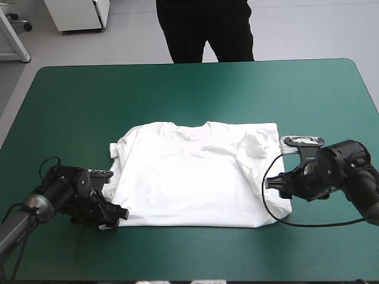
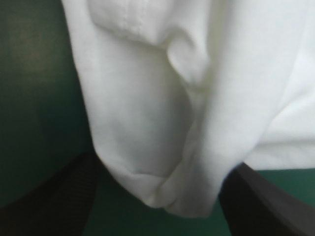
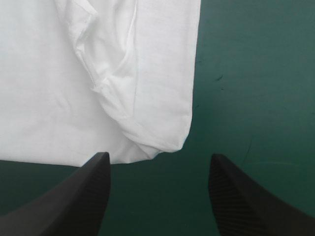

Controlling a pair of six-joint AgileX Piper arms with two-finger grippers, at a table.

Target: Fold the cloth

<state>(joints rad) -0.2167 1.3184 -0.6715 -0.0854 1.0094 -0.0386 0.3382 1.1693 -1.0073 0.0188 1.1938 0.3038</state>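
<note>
Nearest the table's front, the left gripper sits low at the near-left hem corner of the white short-sleeved cotton T-shirt. Its broad black fingers are spread, with that rumpled corner lying between them, not yet pinched. Over to the right, the right gripper is at the shirt's right edge close to the near-right corner, fingers likewise apart, the corner just ahead of the gap. The shirt lies flat in mid-table on the teal-green cover, its right sleeve turned in and its collar toward the far edge. This looks like the grasp before a hem-to-collar fold: each gripper probably needs to close on its corner, then both lift and carry far together.
</note>
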